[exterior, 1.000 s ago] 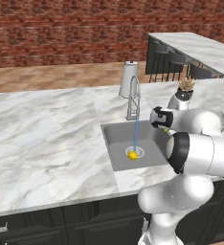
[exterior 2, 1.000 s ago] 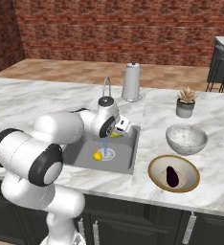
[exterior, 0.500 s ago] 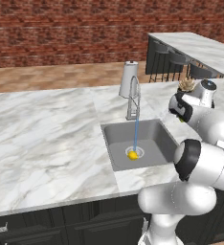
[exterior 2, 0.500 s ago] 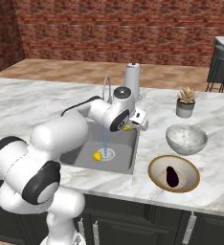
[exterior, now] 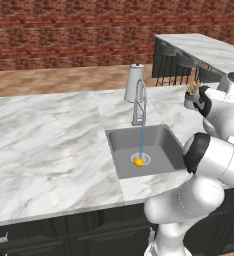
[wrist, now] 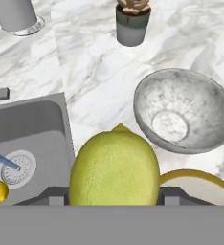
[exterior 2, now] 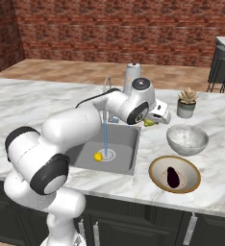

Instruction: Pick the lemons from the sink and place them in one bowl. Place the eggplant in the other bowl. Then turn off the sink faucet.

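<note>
Carried rightward from the sink (exterior 2: 126, 139), the gripper (exterior 2: 152, 122) clamps a greenish lemon (wrist: 114, 165) beside the grey bowl (exterior 2: 187, 139); a potted plant (exterior 2: 186, 102) stands behind.

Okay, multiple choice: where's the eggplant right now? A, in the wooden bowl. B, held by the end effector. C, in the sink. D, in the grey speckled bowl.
A: the eggplant lies in the wooden bowl, while the end effector carries a greenish lemon and the grey bowl holds nothing.
</note>
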Available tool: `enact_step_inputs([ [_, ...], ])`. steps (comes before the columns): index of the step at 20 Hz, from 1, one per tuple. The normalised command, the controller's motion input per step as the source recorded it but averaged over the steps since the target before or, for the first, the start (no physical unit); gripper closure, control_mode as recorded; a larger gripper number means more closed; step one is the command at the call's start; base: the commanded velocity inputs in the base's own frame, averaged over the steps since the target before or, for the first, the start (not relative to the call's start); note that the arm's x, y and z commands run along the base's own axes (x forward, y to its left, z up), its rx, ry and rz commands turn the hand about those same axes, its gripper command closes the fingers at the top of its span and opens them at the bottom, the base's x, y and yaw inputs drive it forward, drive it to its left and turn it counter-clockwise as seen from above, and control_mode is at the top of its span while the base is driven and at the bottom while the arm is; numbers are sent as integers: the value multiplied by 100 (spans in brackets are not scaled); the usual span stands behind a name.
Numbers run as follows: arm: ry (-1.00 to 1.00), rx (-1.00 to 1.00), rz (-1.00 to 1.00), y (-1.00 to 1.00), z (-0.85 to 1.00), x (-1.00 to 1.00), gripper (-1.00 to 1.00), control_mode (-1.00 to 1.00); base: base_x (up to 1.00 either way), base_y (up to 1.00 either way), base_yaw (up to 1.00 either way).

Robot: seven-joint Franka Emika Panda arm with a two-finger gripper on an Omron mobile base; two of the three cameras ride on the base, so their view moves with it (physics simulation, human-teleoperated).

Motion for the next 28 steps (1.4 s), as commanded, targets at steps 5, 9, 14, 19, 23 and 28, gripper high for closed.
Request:
enact_step_inputs([
  [5, 0, -26, -18, -77, 10, 0, 100, -100, 0, 0, 0],
  [9, 1, -6, -19, -84, -9, 1, 100, -100, 0, 0, 0],
  [14, 2, 3, -5, -22, -5, 2, 100, -100, 0, 0, 0],
  [19, 1, 7, 0, -9, -16, 0, 100, -100, 0, 0, 0],
  [23, 7, 14, 0, -16, -35, 5, 100, -100, 0, 0, 0],
  [28, 2, 9, 0, -26, -19, 14, 100, -100, 0, 0, 0],
])
